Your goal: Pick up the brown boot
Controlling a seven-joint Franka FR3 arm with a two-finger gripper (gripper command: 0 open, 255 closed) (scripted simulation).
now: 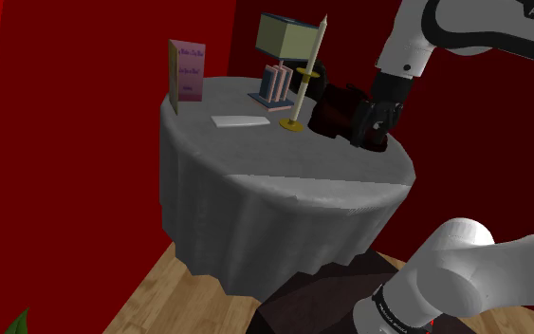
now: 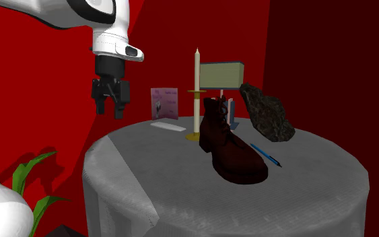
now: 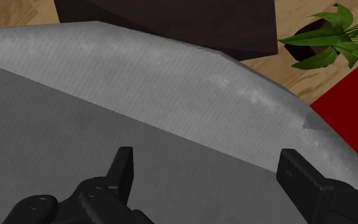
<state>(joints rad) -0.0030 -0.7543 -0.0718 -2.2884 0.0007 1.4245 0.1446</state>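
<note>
A dark brown lace-up ankle boot point(image 2: 231, 145) stands upright on its sole near the middle of a round table point(image 2: 181, 202) draped in grey cloth. The black gripper point(image 2: 110, 108) hangs above the table's edge at the second exterior view's left, well apart from the boot. Its two fingers are spread wide and hold nothing. In the wrist view the fingers point(image 3: 123, 168) frame bare cloth.

The boot looks fairly heavy, with a stiff sole and a softer, open shaft that would likely give when squeezed. The collar wall or the narrow ankle seems the best place to grip.

Just beyond the shaft, on the far side, a tall candle point(image 2: 196, 91) stands on a slim holder and looks easy to topple. A blue pen point(image 2: 265, 155) lies just beside the boot on the right, and a dark rock point(image 2: 267, 111) sits farther back. The near side and the space above the boot are open.
</note>
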